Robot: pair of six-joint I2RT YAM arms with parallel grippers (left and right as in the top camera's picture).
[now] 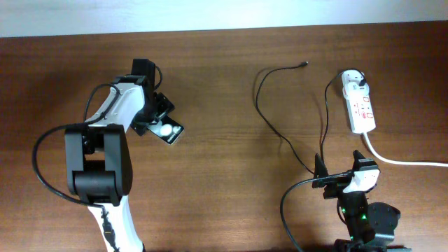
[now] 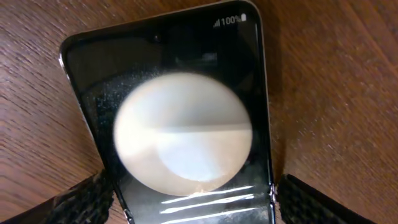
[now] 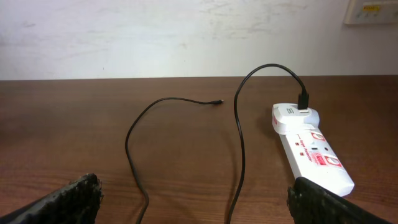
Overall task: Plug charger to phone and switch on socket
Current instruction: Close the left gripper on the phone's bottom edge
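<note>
L arm: stretched far-left, gripper (image 1: 158, 123) angled down, fingers (image 2: 81, 199) closing on phone's side edges.
R arm: folded near-right, gripper (image 3: 196, 198) fingers wide.
Charger (image 3: 239, 143): centre-right, adapter in socket (image 3: 311, 152), far right.

Even bright light; round glare on the phone (image 2: 183, 134), perhaps blurred.

On the phone (image 2: 180, 143) screen, "100%" sits beside signal bars (image 2: 217, 23) in the top corner. Red labels (image 3: 319, 158) on the socket (image 3: 309, 134) are too small to read. No other legible text.
</note>
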